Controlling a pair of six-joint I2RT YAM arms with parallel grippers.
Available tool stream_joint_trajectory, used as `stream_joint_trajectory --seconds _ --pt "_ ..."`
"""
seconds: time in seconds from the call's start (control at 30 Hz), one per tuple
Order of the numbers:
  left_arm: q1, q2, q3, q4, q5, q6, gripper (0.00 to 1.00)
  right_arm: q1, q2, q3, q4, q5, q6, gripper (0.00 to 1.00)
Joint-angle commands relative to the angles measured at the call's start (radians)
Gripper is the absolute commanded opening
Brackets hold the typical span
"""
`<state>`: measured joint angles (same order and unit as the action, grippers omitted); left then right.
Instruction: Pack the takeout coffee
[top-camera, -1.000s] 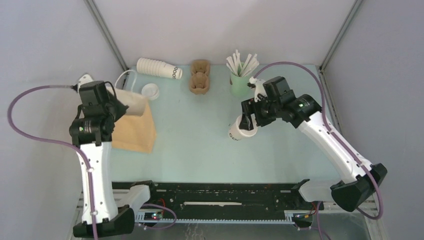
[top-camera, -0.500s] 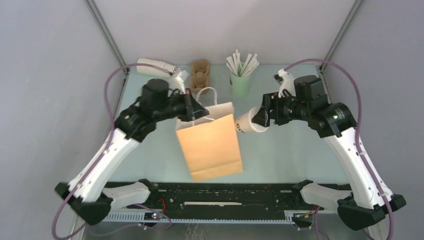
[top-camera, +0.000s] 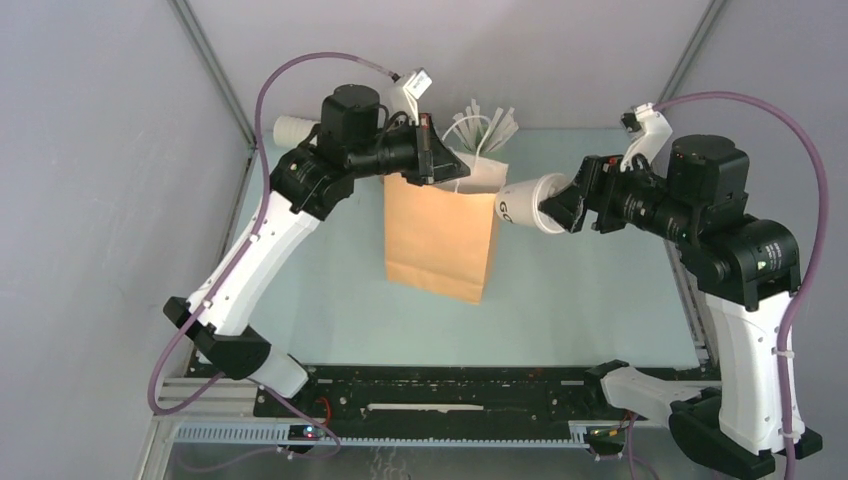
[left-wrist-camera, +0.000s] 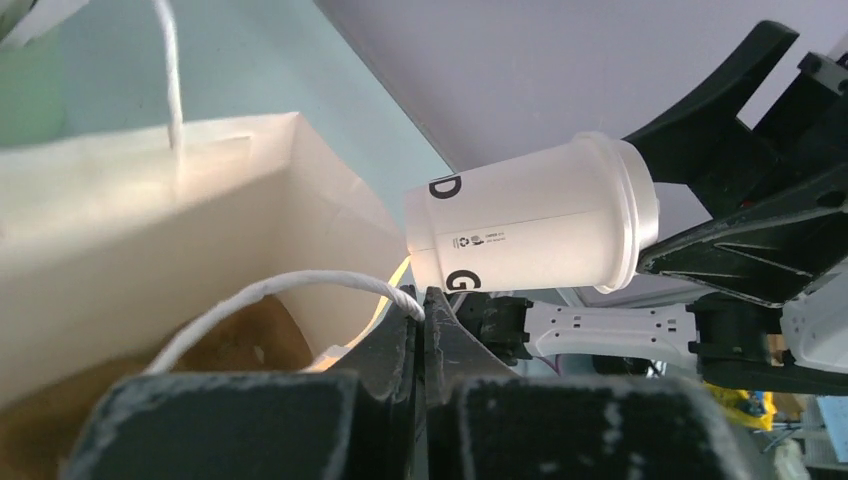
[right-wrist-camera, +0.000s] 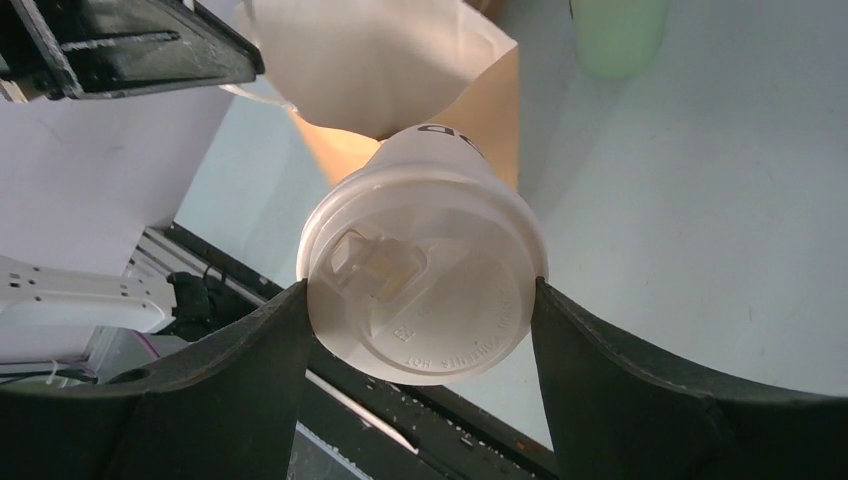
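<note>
the brown paper bag (top-camera: 440, 235) hangs clear of the pale desk (top-camera: 600, 300), its string handle (left-wrist-camera: 300, 285) pinched in the left hand (top-camera: 437, 165), jaws closed tight on the cord. at three o'clock of the bag's mouth, the right hand (top-camera: 563, 204) carries the takeout coffee (top-camera: 525, 203) in the air, on its side. the jaws are spread wide around the lidded end and the base is aimed at the opening. whether the base touches the paper rim cannot be told. the step in hand looks to be loading the cup. it should go best if the base clears the bag's three o'clock edge, the cup is tipped upright before release, and the left hand holds the mouth open and steady. a sideways drop could leak or catch the lip. the cup is cream-white, tapered paper. its white round lid (right-wrist-camera: 420, 300) sits snug all round, with a raised sip tab. bold dark letters and tiny recycling marks (left-wrist-camera: 470, 240) lie near the base.
</note>
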<state>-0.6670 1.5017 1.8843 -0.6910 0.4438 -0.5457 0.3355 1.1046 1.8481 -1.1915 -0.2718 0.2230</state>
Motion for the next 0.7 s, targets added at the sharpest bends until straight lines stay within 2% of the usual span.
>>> stream_joint_trajectory --seconds 0.0,0.07,0.33,0.47,0.5,0.6,0.67 --pt "-0.016 0.039 0.101 -0.039 0.043 0.067 0.0 -0.003 0.053 0.084 -0.005 -0.019 0.03 0.59" --pt "-0.019 0.016 0.061 -0.042 0.017 0.075 0.0 -0.004 0.073 0.115 -0.005 -0.014 0.045 0.56" --pt "-0.02 -0.19 -0.406 0.09 -0.085 -0.015 0.0 0.06 0.142 0.186 -0.012 -0.012 0.096 0.54" --pt "-0.021 -0.285 -0.542 0.123 -0.12 -0.079 0.01 0.103 0.16 0.196 -0.025 0.018 0.095 0.55" --pt "-0.021 -0.297 -0.548 0.113 -0.119 -0.084 0.08 0.107 0.162 0.195 -0.027 0.02 0.092 0.55" --pt "-0.021 -0.318 -0.482 0.029 -0.141 -0.072 0.47 0.108 0.163 0.196 -0.032 0.028 0.086 0.55" --pt "-0.02 -0.329 -0.414 -0.038 -0.185 -0.042 0.66 0.108 0.161 0.202 -0.035 0.035 0.083 0.56"
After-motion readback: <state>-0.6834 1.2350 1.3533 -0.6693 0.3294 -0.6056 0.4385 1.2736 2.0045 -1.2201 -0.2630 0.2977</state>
